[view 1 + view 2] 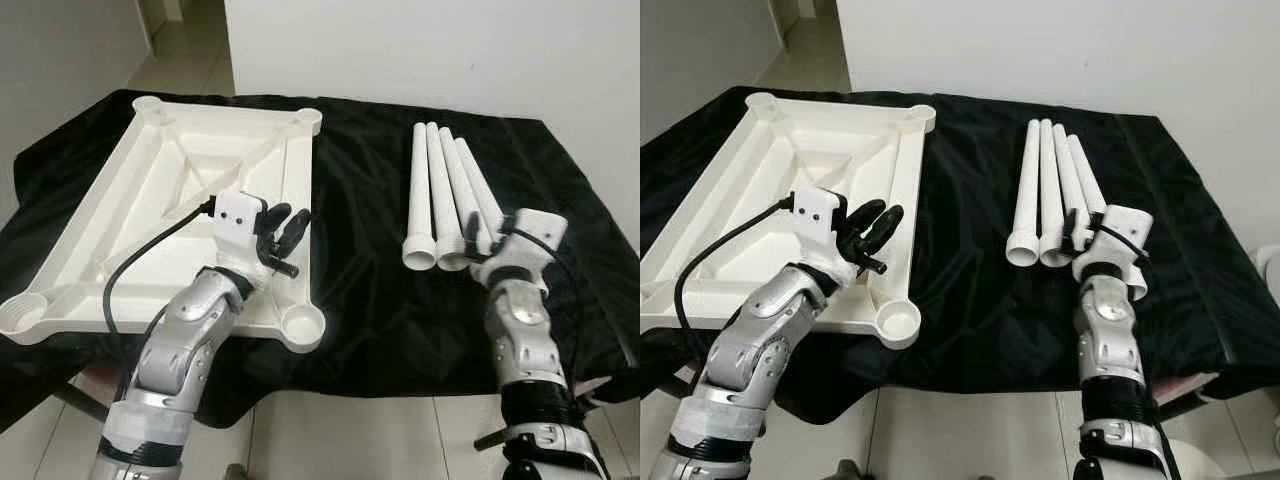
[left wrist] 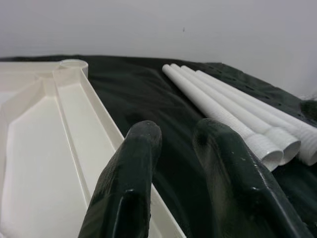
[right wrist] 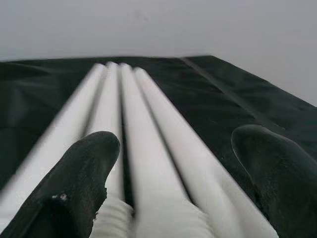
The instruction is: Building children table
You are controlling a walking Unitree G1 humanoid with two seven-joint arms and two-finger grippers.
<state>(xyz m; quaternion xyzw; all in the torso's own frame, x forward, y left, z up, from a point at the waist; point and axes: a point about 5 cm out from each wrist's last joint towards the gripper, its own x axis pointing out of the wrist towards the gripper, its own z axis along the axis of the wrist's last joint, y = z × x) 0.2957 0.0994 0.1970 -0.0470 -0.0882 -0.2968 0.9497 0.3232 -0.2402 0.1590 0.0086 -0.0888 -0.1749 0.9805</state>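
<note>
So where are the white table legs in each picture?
Left eye view: table legs right of middle, on the black cloth.
Right eye view: right of middle.
Left wrist view: right side.
Right wrist view: down the middle, between the right gripper fingers.
Shared landmark: the black cloth.

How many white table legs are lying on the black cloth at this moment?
4. The table legs lie side by side on the black cloth, right of the upturned tabletop. The right gripper, open, straddles the near ends of the right-hand ones, partly hiding them.
</note>
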